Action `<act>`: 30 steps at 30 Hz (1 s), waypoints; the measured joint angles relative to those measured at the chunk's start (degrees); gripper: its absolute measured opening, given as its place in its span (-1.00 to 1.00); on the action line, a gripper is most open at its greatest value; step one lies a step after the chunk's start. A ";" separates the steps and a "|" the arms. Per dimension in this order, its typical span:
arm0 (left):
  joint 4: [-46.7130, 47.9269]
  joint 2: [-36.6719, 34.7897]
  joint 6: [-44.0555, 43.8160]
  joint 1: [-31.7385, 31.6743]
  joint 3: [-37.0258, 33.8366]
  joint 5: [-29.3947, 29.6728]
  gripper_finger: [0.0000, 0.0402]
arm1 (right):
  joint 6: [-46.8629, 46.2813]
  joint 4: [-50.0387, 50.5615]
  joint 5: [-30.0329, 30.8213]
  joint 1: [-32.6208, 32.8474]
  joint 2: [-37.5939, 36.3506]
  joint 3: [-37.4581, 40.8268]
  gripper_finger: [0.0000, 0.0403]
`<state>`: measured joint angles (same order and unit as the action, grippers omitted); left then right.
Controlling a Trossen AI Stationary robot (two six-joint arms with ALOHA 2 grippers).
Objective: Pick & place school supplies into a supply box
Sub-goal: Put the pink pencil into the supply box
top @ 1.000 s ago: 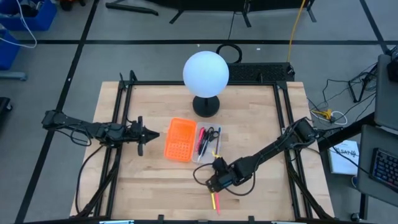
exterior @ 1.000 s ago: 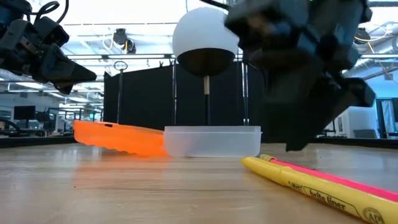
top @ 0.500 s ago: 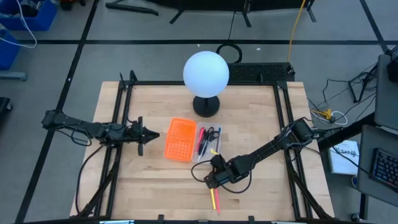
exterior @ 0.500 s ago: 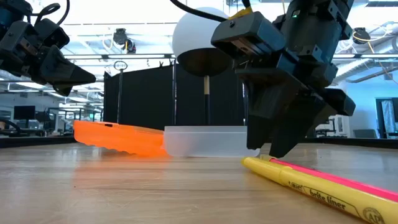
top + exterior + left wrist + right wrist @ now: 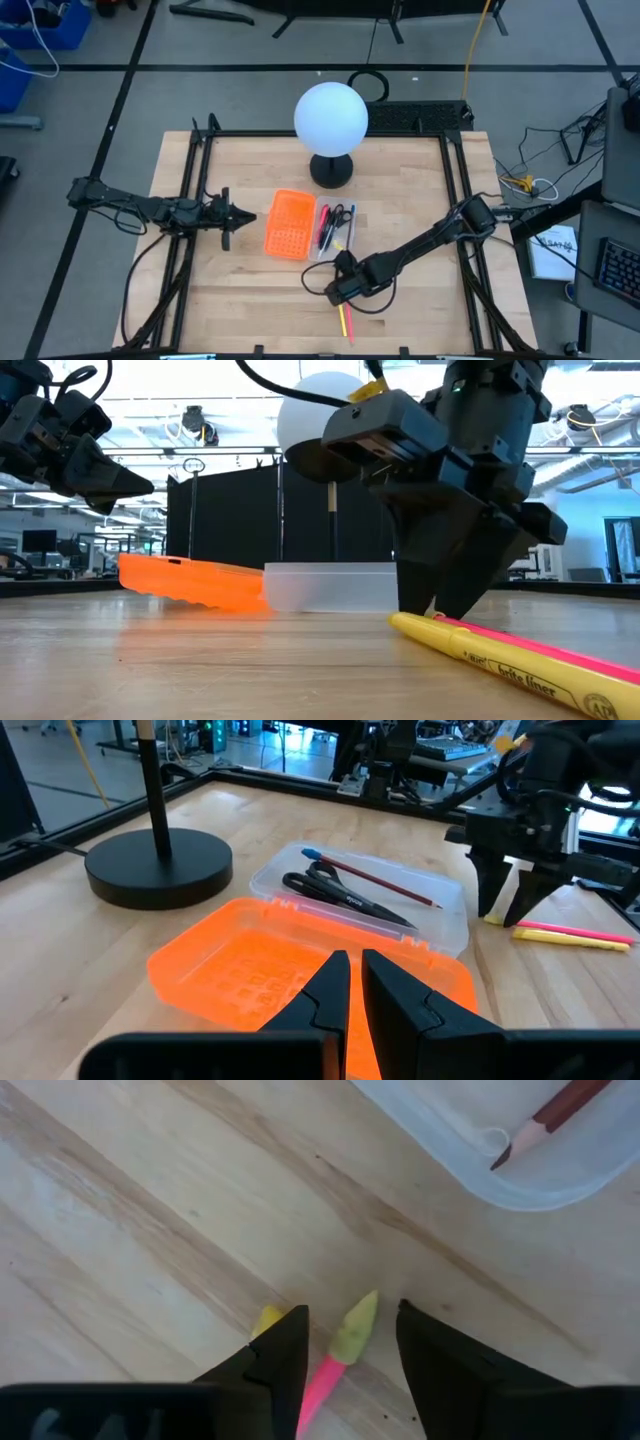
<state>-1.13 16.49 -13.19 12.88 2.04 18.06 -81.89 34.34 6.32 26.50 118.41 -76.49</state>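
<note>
Nearest the front edge of the wooden counter [image 5: 250, 300] lie two markers side by side, a narrow gap between them: a yellow highlighter [image 5: 500, 663] and a pink-red one [image 5: 560, 650]. The right tool [image 5: 338, 290] stands over their far tips with its fingers [image 5: 280, 1355] parted on either side of the pink-red marker's pale tip; the yellow tip shows just beside one finger. The fingers are spread wider than the tip and, in the right wrist view, grip nothing; whether they touch the counter cannot be told.

Just beyond sits the supply box [image 5: 343, 243], one clear shallow tray. In it lie one pair of scissors [image 5: 345, 897] with black handles and one brown pencil [image 5: 375, 879] with a blue end; the high view also shows a pink-red pen [image 5: 325, 228] and a dark pen beside it, and something yellow near the tray's near end that is too small to name.

One orange perforated panel [image 5: 287, 224] leans against the box's side, tilted. Farther along, the left tool [image 5: 243, 214] hovers above the counter, pointed at the panel, its fingers clenched nearly together on nothing.

Farthest back stands one lamp with a white globe [image 5: 331, 116] on a round black base [image 5: 158, 866]
</note>
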 joint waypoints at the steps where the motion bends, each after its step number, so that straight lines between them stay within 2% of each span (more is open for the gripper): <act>1: 0.00 -0.01 0.00 0.00 0.00 0.02 -0.82 | 0.07 1.18 -0.23 0.00 0.07 -0.02 -0.31; 14: -0.02 -0.01 0.87 0.00 0.00 0.02 -0.82 | 4.93 6.84 -1.96 0.13 0.13 0.02 -0.62; 22: -0.02 0.00 0.44 0.00 0.00 0.00 -0.82 | 14.27 5.94 1.49 0.32 0.13 0.21 -0.70; 30: -0.09 -0.01 0.37 0.00 -0.02 0.00 -0.82 | 13.49 3.83 3.65 -0.03 0.13 0.26 -0.73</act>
<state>-1.21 16.48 -12.82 12.88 2.02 18.06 -68.40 38.17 9.97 26.47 118.54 -76.23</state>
